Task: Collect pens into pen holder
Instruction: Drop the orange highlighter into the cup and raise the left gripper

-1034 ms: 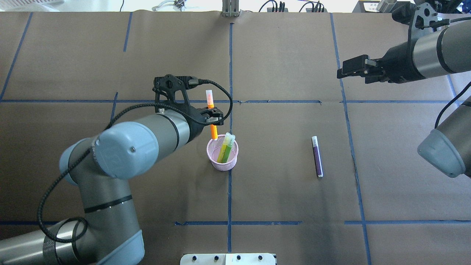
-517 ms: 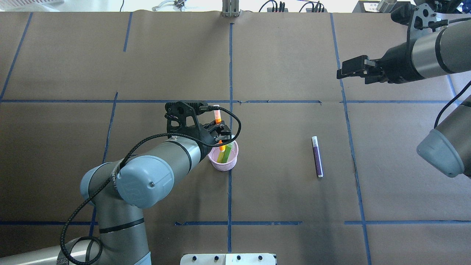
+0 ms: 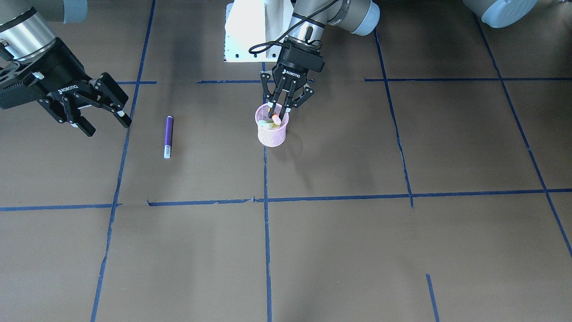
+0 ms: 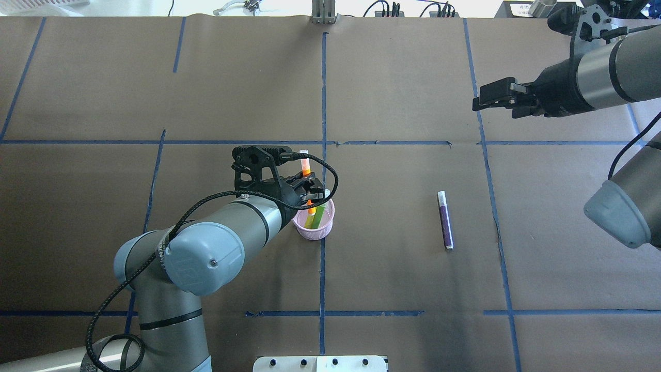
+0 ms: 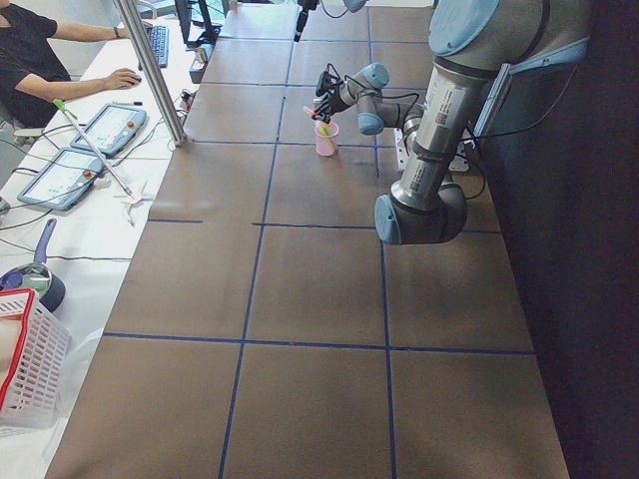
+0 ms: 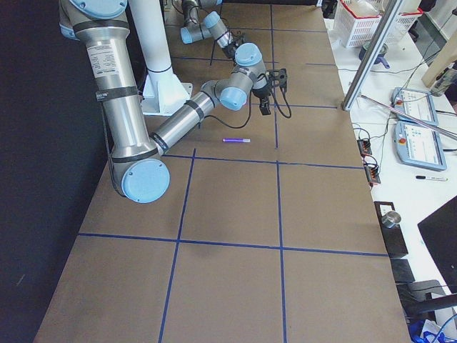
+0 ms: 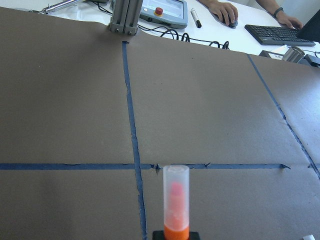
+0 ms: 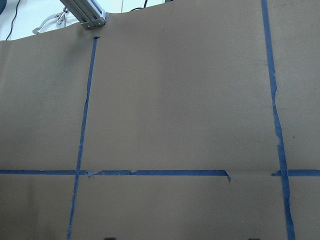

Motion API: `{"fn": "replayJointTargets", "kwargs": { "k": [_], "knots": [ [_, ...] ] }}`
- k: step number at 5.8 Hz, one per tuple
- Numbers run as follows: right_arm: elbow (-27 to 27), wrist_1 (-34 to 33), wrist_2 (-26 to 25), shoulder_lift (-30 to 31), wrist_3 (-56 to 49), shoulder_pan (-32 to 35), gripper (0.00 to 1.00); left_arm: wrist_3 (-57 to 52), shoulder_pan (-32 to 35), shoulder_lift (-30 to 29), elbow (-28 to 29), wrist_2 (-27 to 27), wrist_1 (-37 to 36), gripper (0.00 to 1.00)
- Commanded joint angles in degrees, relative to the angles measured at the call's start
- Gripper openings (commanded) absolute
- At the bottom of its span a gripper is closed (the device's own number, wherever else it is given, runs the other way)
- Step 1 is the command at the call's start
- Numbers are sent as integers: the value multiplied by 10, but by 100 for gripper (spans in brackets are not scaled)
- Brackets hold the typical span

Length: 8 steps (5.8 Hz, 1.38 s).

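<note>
My left gripper is opening around the orange pen, which is upright with its lower end inside the pink mesh pen holder. A bright green pen leans inside the holder. In the front view the gripper reaches into the holder's rim. The left wrist view shows the orange pen's clear cap. The purple pen lies flat on the table, right of the holder, but left of it in the front view. My right gripper is open and empty, hovering far beyond the purple pen.
Brown paper with blue tape lines covers the table. A white mounting plate sits at the near edge. Operators' desk with pendants, keyboard and a white basket lies past the far edge.
My left gripper moved right and down, lowering the orange pen into the holder beside the green pen. In the last half second it has barely moved. The right arm stayed still.
</note>
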<state>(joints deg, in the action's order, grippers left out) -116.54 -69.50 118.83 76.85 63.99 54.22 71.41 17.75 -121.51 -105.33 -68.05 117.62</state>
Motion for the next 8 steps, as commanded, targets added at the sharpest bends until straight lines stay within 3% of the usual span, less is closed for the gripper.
{"fn": "replayJointTargets", "kwargs": {
  "k": [1,2,3,4,5,6,8],
  "knots": [
    [0,-1,10,0,0,0,91,0,0,0,-3,0,1,60],
    [2,-2,14,0,0,-1,91,-2,2,0,-11,-1,1,64],
    [3,-45,16,-2,0,-20,91,-3,9,1,-21,-7,1,73],
    [3,-134,17,-31,-16,-46,92,-6,36,1,-22,-40,-1,73],
    [3,-256,16,-67,-85,-70,92,-19,102,18,-22,-179,-6,72],
    [17,-321,15,-86,-121,-96,92,-22,170,56,-22,-288,-5,72],
    [100,-317,13,-86,-127,-132,92,-114,240,115,-29,-402,-7,73]
  ]
}}
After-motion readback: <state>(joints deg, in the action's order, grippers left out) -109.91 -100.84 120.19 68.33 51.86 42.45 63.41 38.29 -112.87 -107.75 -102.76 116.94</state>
